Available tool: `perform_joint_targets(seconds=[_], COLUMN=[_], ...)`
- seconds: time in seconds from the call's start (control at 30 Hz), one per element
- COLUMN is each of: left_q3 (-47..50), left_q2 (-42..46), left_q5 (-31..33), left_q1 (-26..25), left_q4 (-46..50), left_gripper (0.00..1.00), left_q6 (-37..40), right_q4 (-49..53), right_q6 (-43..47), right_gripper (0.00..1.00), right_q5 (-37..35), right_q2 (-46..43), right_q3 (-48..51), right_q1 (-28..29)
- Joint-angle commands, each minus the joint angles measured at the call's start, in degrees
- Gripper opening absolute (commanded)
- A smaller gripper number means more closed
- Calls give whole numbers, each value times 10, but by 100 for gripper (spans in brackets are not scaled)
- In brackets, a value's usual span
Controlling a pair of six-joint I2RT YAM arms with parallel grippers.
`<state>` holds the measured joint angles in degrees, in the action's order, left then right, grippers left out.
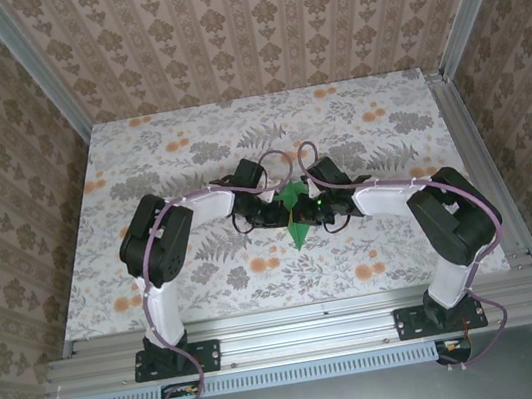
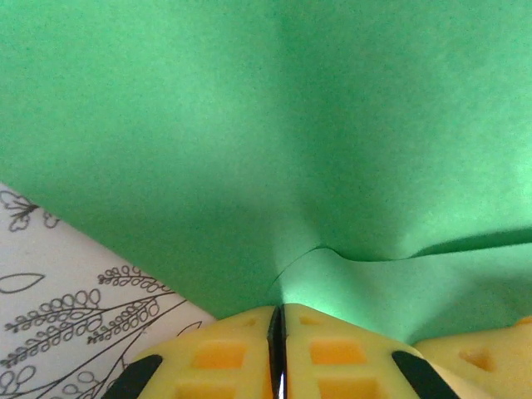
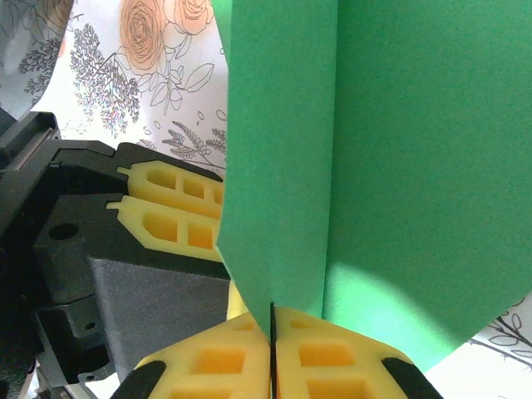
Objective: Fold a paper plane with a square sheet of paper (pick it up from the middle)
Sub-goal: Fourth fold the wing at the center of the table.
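Plain bright-green matte sheet of paper (image 2: 249, 125), unprinted; pale tabletop (image 1: 188, 151) patterned with grey foliage and orange blossoms; yellow, black-trimmed left gripper (image 2: 277, 320) and right gripper (image 3: 272, 320); arms (image 1: 156, 242) in black and white with purple cables (image 1: 277, 152); walls (image 1: 249, 30) in beige wallpaper with brown damask motifs and stripes.

The square sheet of paper (image 2: 274, 141) is pinched between the fingertips of the left gripper (image 2: 278, 332) and spread ahead of them. It is also pinched by the right gripper (image 3: 272, 337), just left of which the left gripper is seen. The table (image 1: 188, 151) lies beneath both.
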<state>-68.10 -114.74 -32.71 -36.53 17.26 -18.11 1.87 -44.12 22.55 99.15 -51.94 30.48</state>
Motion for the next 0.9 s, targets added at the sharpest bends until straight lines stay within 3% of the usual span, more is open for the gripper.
perform_joint_targets(seconds=[0.0,0.87], left_q3=[49,77], left_q2=[-63,-58], left_q5=[99,31], left_q1=[8,34], left_q4=[70,17], left_gripper=[12,11], left_q6=[12,-9], right_q4=[-16,-82], right_q6=[-5,-37], right_gripper=[10,12], right_q5=[12,35], right_q2=[15,58], right_q3=[5,21], right_q1=[-2,-10])
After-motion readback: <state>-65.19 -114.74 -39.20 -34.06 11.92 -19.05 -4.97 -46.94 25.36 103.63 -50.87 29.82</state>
